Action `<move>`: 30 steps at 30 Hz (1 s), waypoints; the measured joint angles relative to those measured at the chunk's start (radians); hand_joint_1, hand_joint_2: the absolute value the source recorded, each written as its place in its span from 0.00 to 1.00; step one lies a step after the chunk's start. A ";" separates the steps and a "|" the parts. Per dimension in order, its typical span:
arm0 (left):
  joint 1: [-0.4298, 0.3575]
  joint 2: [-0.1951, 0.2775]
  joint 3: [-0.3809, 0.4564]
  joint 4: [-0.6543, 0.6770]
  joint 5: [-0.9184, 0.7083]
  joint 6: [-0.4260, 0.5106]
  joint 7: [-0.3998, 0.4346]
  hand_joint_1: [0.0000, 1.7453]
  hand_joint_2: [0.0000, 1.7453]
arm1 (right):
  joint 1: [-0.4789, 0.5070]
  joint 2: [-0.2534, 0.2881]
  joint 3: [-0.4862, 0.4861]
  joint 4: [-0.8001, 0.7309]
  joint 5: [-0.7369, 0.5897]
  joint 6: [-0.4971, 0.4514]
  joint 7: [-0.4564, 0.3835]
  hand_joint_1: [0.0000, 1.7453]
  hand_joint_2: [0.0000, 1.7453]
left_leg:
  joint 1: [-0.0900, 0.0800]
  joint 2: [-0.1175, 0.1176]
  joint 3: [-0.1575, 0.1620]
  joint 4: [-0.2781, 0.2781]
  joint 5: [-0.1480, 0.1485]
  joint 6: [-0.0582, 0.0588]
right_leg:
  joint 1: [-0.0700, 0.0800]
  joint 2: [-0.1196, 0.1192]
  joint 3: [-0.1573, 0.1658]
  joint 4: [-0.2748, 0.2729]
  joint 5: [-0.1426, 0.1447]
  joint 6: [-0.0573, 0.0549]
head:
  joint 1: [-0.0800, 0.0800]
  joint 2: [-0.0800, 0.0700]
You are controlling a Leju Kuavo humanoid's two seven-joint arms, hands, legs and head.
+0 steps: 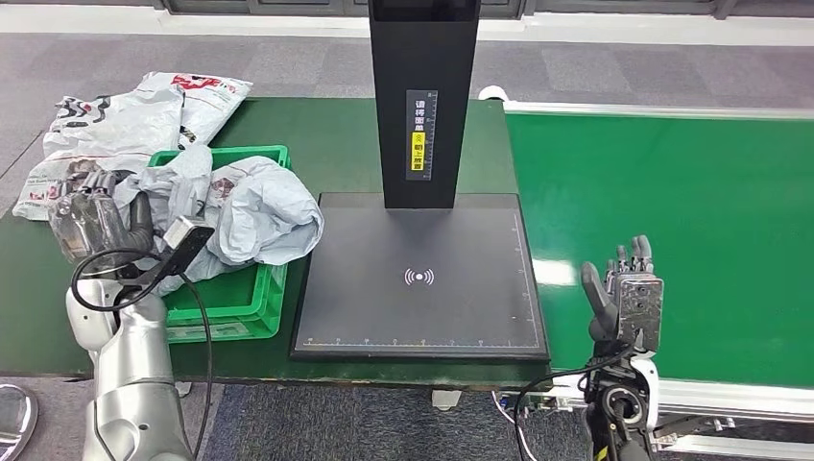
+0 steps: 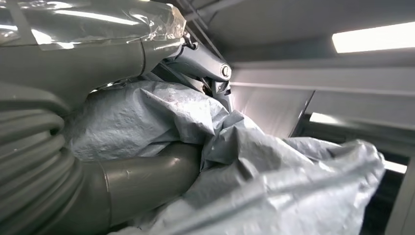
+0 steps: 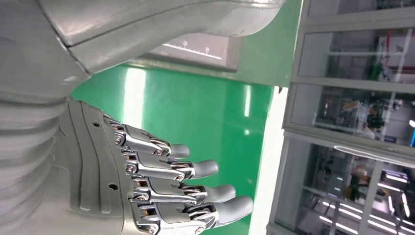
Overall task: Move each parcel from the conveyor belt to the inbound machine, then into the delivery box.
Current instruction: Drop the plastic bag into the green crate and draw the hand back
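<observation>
Running from delivery box to inbound machine (image 1: 419,279) to conveyor belt. Grey parcel (image 1: 254,206) drapes over box rim, clamped in left hand (image 1: 91,216); 1 risk: slack film snags fingers on release, or parcel slides out. Right hand (image 1: 629,298) holds nothing, fingers apart, over belt.

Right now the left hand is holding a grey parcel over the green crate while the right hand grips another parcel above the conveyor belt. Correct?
Not quite. The right hand grips nothing: the right wrist view shows its fingers spread apart and bare above the conveyor belt. The rest stands: the left hand holds the grey parcel over the green crate, as the head view shows.
</observation>
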 joint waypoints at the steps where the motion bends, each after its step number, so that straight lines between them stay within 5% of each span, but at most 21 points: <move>1: -0.005 0.000 -0.001 0.023 -0.013 0.000 0.015 1.00 1.00 | 0.000 0.000 -0.003 -0.005 0.000 0.000 0.000 0.00 1.00 | 0.000 0.000 0.000 0.000 0.000 0.000 | 0.000 0.000 0.000 0.000 0.000 0.000 | 0.000 0.000; 6: -0.035 0.011 -0.095 0.232 -0.044 -0.001 0.105 1.00 1.00 | 0.002 0.000 -0.023 -0.029 0.008 0.004 0.001 0.00 1.00 | 0.000 0.000 0.000 0.000 0.000 0.000 | 0.000 0.000 0.000 0.000 0.000 0.000 | 0.000 0.000; 7: -0.041 0.015 -0.127 0.276 -0.048 -0.007 0.126 0.84 1.00 | 0.002 0.000 -0.028 -0.032 0.010 0.008 0.000 0.00 1.00 | 0.000 0.000 0.000 0.000 0.000 0.000 | -0.001 0.000 0.000 0.000 0.000 0.000 | 0.000 0.000; 10: -0.069 0.033 -0.216 0.413 -0.098 -0.048 0.235 0.09 1.00 | 0.001 0.000 -0.035 -0.035 0.019 0.019 0.000 0.00 1.00 | -0.001 0.000 0.000 0.000 0.000 0.000 | -0.001 0.000 0.001 0.000 0.000 0.000 | 0.000 0.000; 11: -0.082 0.040 -0.243 0.456 -0.108 -0.067 0.262 0.00 1.00 | 0.001 0.000 -0.036 -0.035 0.022 0.022 -0.001 0.00 1.00 | -0.001 -0.001 0.001 0.000 0.000 0.000 | -0.001 -0.001 0.001 0.000 0.000 0.000 | 0.000 0.000; 17: -0.152 0.054 -0.318 0.617 0.048 -0.153 0.238 0.00 1.00 | 0.000 0.000 -0.053 -0.037 0.039 0.034 -0.004 0.00 1.00 | -0.001 -0.008 0.004 0.000 0.001 0.001 | -0.002 -0.010 0.007 0.000 -0.002 0.001 | 0.000 0.000; 28: -0.178 0.048 -0.319 0.650 0.169 -0.197 0.192 0.00 1.00 | 0.000 0.000 -0.063 -0.039 0.048 0.040 -0.003 0.00 1.00 | -0.002 -0.009 0.004 0.000 0.003 0.002 | -0.002 -0.011 0.008 0.000 0.000 0.001 | 0.000 0.000; 30: -0.179 0.047 -0.321 0.652 0.193 -0.197 0.179 0.00 0.50 | 0.000 0.000 -0.064 -0.039 0.049 0.040 -0.003 0.00 1.00 | -0.002 -0.009 0.004 0.000 0.003 0.002 | -0.002 -0.011 0.008 0.000 0.000 0.002 | 0.000 0.000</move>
